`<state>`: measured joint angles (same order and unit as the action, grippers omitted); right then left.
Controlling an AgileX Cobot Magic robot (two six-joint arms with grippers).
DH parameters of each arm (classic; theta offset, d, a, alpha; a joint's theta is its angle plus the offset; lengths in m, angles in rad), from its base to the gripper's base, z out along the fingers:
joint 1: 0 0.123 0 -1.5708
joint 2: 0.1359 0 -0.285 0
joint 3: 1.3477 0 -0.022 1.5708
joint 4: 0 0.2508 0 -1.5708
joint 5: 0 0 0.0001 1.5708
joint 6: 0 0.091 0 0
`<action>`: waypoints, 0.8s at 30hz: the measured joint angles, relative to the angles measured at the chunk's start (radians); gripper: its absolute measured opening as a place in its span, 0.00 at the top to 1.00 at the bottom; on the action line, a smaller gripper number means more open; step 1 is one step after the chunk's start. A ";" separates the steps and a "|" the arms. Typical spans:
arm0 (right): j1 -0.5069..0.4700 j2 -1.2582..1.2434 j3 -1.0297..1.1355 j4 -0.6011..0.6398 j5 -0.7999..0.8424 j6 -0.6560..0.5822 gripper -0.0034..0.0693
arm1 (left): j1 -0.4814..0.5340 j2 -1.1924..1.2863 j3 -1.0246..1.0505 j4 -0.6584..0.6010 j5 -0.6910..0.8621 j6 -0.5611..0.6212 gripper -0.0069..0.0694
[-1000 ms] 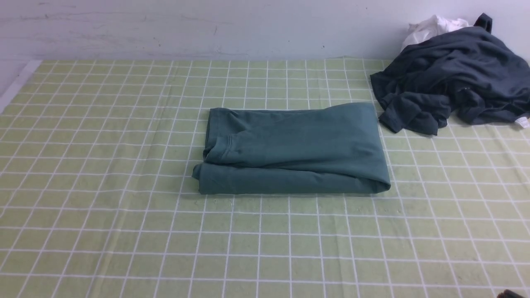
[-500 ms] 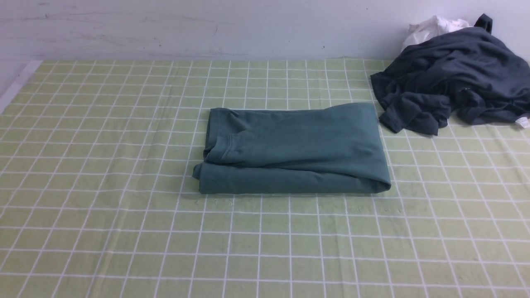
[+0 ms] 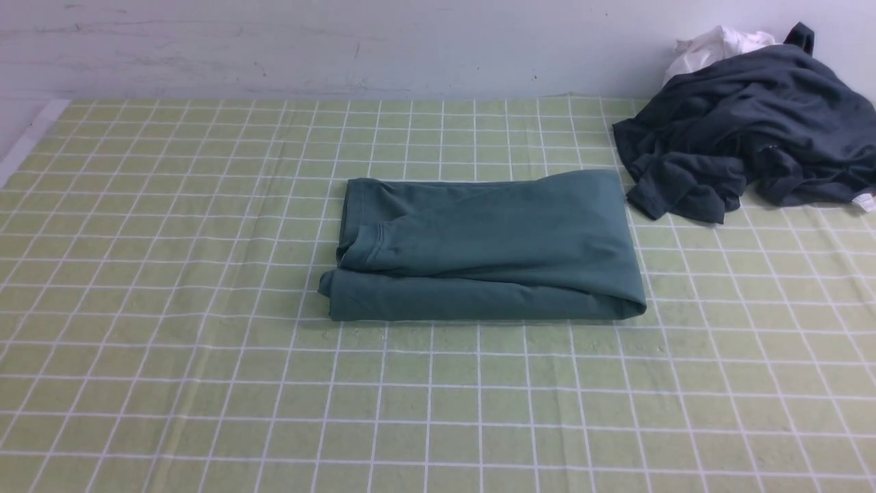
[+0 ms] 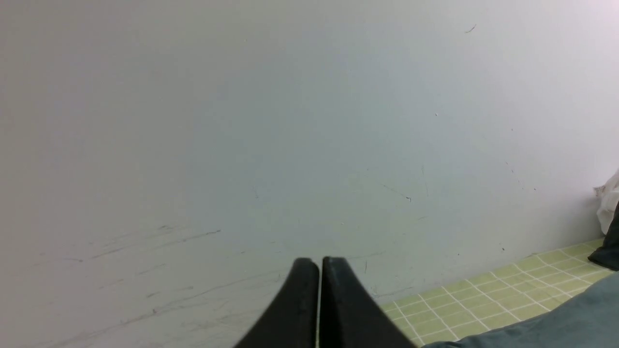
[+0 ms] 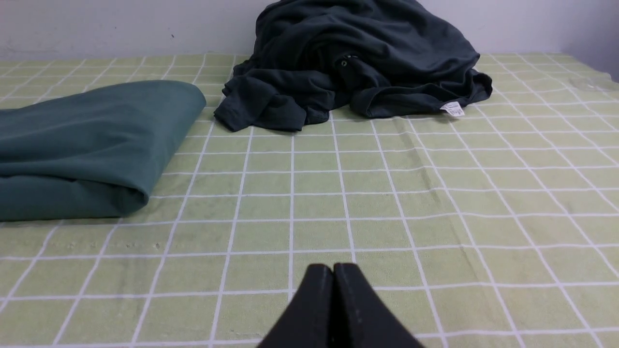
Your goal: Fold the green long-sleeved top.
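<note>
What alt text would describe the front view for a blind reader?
A green long-sleeved top lies folded into a rectangle on a green checked tablecloth. A crumpled dark grey garment covers part of a white cloth at the far right.

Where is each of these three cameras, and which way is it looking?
Front: between the arms, facing the folded green top, grey garment and wall; no robot parts show.
Left wrist: on the left arm, facing the wall; shut left claw shows.
Right wrist: on the right arm, low over the cloth; shut right claw shows.
All three share the green top.
</note>
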<state>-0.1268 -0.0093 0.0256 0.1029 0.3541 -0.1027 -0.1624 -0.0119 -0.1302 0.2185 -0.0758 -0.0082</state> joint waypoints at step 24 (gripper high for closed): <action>-0.001 0.000 0.000 0.000 0.003 -0.001 0.97 | 0.096 0.000 0.155 -0.105 0.012 -0.021 0.91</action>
<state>-0.1279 -0.0093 0.0256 0.1029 0.3566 -0.1037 -0.0663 -0.0119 0.0251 0.1135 -0.0642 -0.0295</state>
